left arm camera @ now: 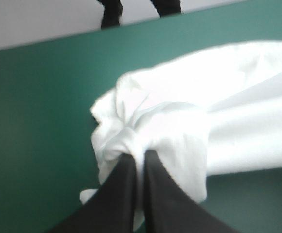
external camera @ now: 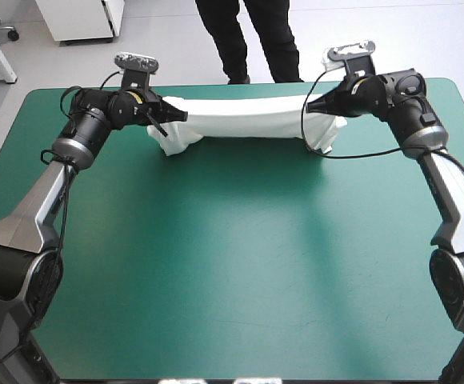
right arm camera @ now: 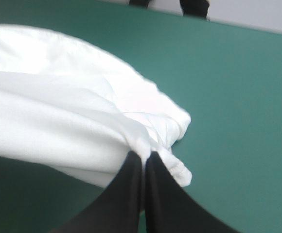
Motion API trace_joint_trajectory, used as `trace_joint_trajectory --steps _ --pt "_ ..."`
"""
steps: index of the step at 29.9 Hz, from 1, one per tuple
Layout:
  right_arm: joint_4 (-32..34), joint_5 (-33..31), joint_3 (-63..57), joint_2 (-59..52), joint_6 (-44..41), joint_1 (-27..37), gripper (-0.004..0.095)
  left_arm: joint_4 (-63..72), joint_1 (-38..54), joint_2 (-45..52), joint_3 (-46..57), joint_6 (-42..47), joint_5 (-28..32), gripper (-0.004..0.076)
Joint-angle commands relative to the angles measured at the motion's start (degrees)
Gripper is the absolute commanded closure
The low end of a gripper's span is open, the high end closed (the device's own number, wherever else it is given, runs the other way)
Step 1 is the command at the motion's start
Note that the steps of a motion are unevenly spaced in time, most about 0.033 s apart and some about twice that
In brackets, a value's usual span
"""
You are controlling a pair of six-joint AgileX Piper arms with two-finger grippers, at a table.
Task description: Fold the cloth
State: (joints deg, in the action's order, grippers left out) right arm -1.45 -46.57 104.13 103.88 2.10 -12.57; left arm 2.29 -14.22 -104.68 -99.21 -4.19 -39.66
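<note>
- T-shirt [external camera: 244,120]: white, gathered into one long band, stretched between left gripper [external camera: 178,118] and right gripper [external camera: 310,106].
- Bunched and creased at both clamped ends, loose folds hanging below each.
- Positioned near the far edge of the teal-green cover [external camera: 232,264], parallel to it, shadow beneath.

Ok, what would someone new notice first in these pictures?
The white T-shirt stands out, stretched as a long band between the two arms near the far edge of the teal-green table. The left gripper and the right gripper are each shut on one bunched end of it.
</note>
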Motion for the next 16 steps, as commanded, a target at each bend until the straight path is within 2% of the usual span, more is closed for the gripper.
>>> trace_joint_trajectory --steps 1,7,16 --pt "-2.52 0.88 -4.95 -4.76 0.17 0.46 0.0925 0.94 0.03 6.46 5.54 0.45 1.09 0.0733" --pt "-6.82 -3.13 -18.67 -9.07 1.12 0.46 0.0925 2.28 0.03 13.31 22.29 0.53 -0.94 0.0733" --pt "-9.73 -3.95 -37.71 -18.76 1.12 -1.75 0.0925 6.07 0.03 24.10 44.97 -0.21 -0.83 0.0733"
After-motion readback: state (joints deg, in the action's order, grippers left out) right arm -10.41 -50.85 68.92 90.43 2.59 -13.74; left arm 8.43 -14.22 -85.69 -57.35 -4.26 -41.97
